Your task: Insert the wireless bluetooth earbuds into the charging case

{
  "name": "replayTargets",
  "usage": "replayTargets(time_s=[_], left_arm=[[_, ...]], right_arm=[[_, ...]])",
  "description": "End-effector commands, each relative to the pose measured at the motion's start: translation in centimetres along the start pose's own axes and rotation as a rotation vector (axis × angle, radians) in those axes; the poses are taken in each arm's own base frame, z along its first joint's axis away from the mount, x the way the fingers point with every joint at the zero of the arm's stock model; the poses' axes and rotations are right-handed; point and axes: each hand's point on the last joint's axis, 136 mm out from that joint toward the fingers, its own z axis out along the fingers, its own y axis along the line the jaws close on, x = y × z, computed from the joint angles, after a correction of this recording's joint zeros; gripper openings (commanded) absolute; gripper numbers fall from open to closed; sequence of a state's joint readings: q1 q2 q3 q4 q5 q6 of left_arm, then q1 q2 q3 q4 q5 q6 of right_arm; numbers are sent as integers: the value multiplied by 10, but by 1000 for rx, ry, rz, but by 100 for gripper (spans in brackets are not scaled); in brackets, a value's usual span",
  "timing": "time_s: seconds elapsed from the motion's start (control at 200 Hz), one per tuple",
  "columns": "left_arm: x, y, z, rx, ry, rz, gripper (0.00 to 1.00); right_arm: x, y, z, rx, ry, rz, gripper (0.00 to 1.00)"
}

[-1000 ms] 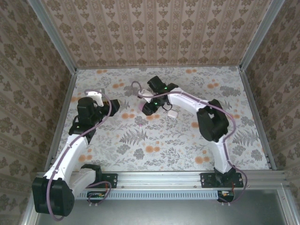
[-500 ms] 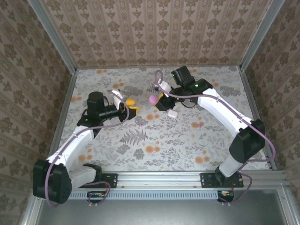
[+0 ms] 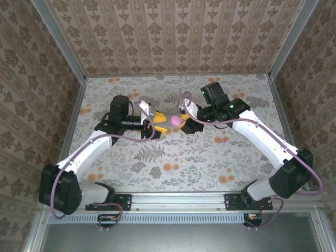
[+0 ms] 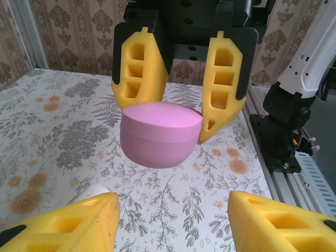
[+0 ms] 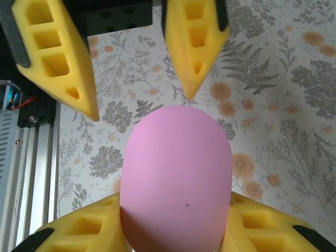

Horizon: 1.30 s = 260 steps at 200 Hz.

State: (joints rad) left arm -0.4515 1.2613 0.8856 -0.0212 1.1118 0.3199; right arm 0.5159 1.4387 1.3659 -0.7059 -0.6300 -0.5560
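Over the floral tabletop (image 3: 210, 163), the left gripper (image 3: 160, 124) faced the right gripper (image 3: 182, 122), its jaws spread and empty, near the charging case (image 4: 160, 134) clamped aloft in the right's jaws. The glossy pink oval case was shut, its contents hidden. One white block (image 4: 95, 189) lay on the table below.

The whole table (image 3: 210, 163) is seen steeply from above and behind its near edge by the top camera. The left wrist camera is aimed closely at the right gripper (image 4: 167, 125), the right wrist camera back at the left gripper (image 5: 142, 102) (nearly face to face). The charging case (image 3: 175, 120) is shared by all three.
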Motion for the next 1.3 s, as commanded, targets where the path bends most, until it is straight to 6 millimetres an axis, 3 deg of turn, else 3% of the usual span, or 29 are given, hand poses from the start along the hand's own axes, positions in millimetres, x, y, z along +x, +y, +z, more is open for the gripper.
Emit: replayTargets(time_s=[0.0,0.285,1.295], left_arm=[[-15,-12,8,74,-10,62,60],[-19,-7,19,43,-6,79,59],[-21,-10,26,70,-9,64,50]], right_arm=[[-17,16,-7,-52,-81,-83,36],[-18,15,-5,-62,-89,-84,36],[-14,16,-2,-77,-79,-90,37]])
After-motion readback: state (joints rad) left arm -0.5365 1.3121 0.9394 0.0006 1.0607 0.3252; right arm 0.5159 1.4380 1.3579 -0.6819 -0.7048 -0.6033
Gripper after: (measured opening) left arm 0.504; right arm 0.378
